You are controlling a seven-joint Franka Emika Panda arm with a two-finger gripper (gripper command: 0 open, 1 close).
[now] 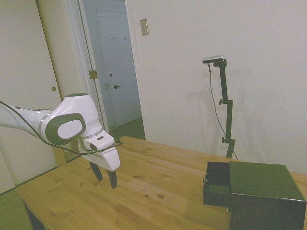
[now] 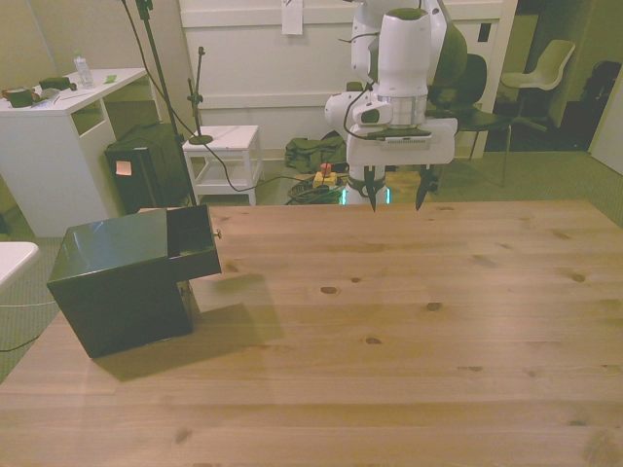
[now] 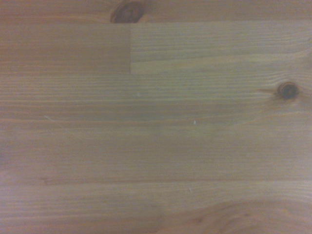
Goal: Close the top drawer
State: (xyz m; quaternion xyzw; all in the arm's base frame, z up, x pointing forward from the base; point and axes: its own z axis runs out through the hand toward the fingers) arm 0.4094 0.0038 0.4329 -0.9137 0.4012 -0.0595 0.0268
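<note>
A small black box cabinet [image 2: 122,282] stands on the wooden table at the front view's left; in the side view the cabinet [image 1: 266,191] is at the right. Its top drawer [image 2: 192,243] is pulled out, with a tiny silver knob [image 2: 217,233] on its flat front; the drawer [image 1: 217,184] also shows in the side view. My gripper [image 2: 396,202] hangs open above the table's far edge, well away from the cabinet, with nothing between its fingers. In the side view the gripper [image 1: 104,177] is at the left. The wrist view holds only bare wood.
The wooden table [image 2: 409,331] stretches wide between gripper and cabinet. Beyond the table stand a white desk [image 2: 58,146], a small white side table [image 2: 222,146] and chairs [image 2: 540,78]. A doorway [image 1: 112,72] opens behind the arm.
</note>
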